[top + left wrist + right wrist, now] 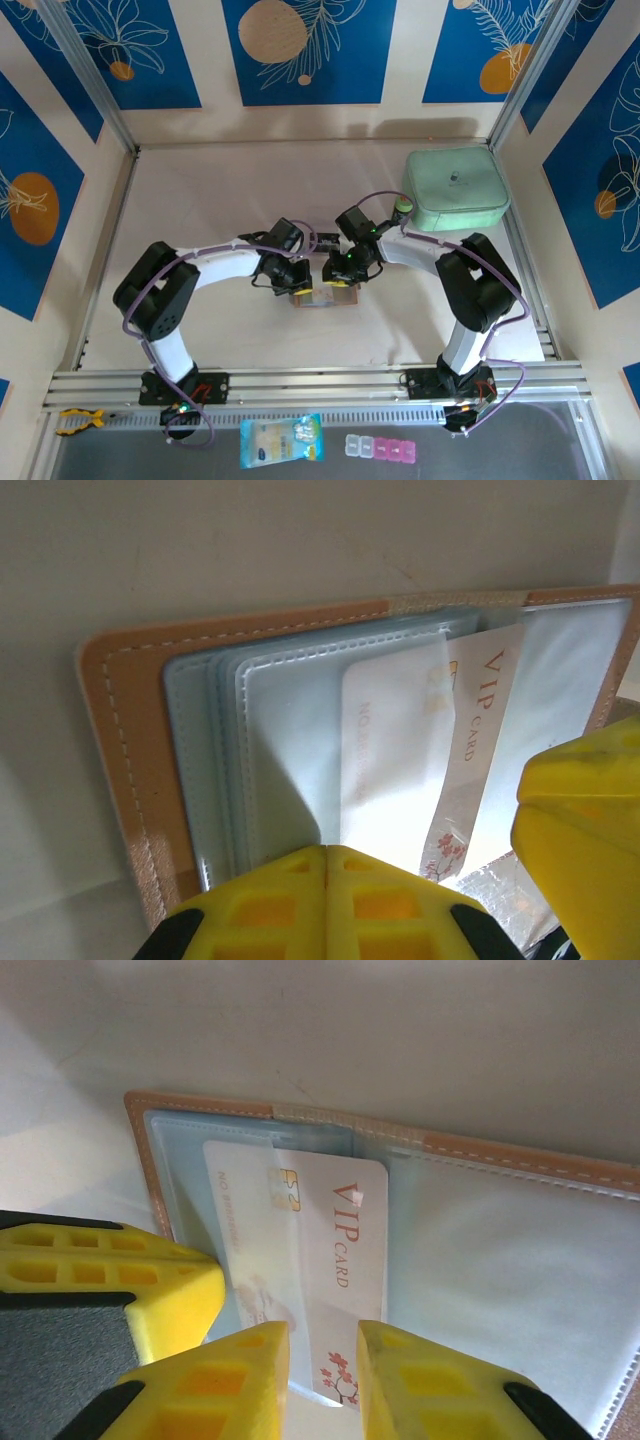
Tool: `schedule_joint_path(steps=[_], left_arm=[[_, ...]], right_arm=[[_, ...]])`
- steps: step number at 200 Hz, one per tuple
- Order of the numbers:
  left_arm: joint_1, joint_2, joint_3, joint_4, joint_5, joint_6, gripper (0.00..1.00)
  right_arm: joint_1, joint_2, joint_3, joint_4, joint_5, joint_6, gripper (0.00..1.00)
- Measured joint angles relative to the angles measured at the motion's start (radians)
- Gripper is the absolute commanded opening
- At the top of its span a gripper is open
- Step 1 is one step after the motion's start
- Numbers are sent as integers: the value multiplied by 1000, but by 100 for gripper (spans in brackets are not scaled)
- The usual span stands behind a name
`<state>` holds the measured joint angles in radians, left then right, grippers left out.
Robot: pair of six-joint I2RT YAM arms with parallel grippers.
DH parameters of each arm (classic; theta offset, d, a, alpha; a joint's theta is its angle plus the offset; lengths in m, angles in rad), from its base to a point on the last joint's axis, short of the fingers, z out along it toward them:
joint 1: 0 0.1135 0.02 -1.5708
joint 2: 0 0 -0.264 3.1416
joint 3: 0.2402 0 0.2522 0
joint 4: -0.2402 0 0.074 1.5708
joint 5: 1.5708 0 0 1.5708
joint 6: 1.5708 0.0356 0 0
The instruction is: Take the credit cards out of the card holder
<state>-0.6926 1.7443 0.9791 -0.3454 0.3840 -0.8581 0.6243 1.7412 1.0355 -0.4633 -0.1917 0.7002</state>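
The tan card holder [325, 298] lies open on the table between both arms, its stitched leather edge [120, 740] [500, 1150] framing pale grey sleeves. A white credit card [340, 1240] [480, 730] with red "VIP CARD" lettering sticks partway out of a left-hand sleeve. My right gripper [323, 1345] [340, 280] is open, and the card's free end with the blossom print shows in the gap between its yellow fingers. My left gripper [326, 852] [298, 283] is shut, its tips together at the near edge of the left sleeves. It stands right beside the right gripper's finger [580, 820].
A large mint-green case [455, 188] sits at the back right, close to the right arm. In front of the arm bases, past the metal rails, lie a blue-and-yellow packet [282, 440], a clear-and-pink pill box [385, 448] and a small orange tool [78, 420].
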Motion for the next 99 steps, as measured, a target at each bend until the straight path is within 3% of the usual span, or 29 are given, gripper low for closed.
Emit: schedule_joint_path(steps=[99], left_arm=[[0, 8, 17, -31, -5, 4, 8]], right_arm=[[0, 23, 0, 0, -7, 3, 28]])
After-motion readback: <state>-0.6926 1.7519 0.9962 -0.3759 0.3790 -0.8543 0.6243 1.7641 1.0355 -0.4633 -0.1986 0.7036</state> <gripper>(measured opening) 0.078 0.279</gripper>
